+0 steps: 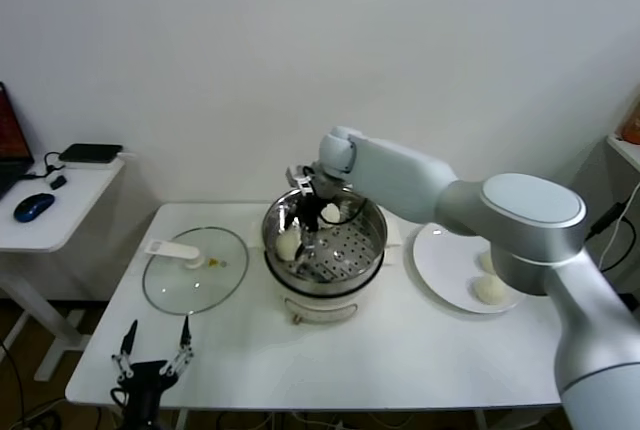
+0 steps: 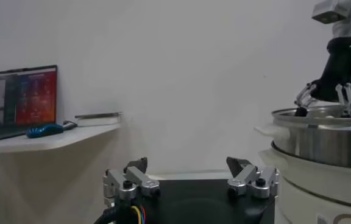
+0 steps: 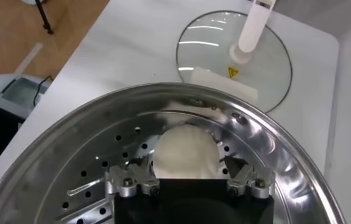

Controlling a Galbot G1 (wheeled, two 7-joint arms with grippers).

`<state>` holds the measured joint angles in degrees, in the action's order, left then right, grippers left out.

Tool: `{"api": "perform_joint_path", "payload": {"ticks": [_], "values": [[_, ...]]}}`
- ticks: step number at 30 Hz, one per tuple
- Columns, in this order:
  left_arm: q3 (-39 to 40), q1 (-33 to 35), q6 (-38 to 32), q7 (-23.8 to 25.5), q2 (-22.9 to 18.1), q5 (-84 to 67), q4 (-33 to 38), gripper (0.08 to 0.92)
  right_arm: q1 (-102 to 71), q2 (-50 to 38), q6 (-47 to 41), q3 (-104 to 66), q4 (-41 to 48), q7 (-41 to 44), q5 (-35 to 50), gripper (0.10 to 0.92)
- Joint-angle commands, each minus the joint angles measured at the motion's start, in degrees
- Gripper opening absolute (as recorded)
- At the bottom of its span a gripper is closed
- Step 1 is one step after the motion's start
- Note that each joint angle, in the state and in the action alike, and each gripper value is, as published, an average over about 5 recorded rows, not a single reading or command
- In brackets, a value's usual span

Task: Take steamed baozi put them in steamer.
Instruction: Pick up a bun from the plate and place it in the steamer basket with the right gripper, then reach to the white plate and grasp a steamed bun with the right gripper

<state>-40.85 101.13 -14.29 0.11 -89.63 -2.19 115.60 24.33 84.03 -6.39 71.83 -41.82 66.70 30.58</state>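
Inside the steamer (image 1: 325, 240), the right tool (image 3: 191, 173) straddles a bun (image 3: 186, 152), jaws open; lifting carelessly could drag it.

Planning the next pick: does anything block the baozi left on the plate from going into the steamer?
Nothing visible does: the steamer is open-topped, its glass lid lies aside, and the baozi sit on the plate beside it.

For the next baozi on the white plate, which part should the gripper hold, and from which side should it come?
Probably from above, closing on the widest middle of the nearer baozi. It is a smooth round bun lying low on the flat white plate, so only the two opposite sides offer a hold, and nothing stands over it. The right gripper, open inside the steamer, is the nearer one.
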Motion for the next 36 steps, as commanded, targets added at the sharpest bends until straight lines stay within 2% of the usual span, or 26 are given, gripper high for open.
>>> {"api": "perform_joint_path", "payload": {"ticks": [1, 8, 14, 26, 36], "values": [[0.03, -0.08, 0.18, -0.01, -0.07, -0.06, 0.0, 0.823, 6.79, -5.37, 1.71, 3.09, -5.69, 1.85, 2.5, 0.823], [0.44, -0.72, 0.84, 0.03, -0.02, 0.13, -0.15, 0.823, 19.42, -17.42, 4.8, 9.58, -16.03, 4.21, 7.24, 0.823], [0.85, -2.71, 2.08, 0.27, 0.05, 0.79, -0.49, 0.823, 24.11, -28.55, 6.84, 12.07, -21.49, 5.8, 5.0, 0.823], [0.85, -3.6, 3.04, 1.18, 0.28, 1.17, -0.25, 0.823, 16.5, -45.01, 12.68, 7.55, -19.36, 8.27, -13.25, 0.823], [0.62, -2.65, 2.95, 1.1, 0.05, 1.2, 0.35, 0.823, -1.43, -49.1, 12.71, -5.16, -17.47, 8.82, -24.06, 0.823]]}}
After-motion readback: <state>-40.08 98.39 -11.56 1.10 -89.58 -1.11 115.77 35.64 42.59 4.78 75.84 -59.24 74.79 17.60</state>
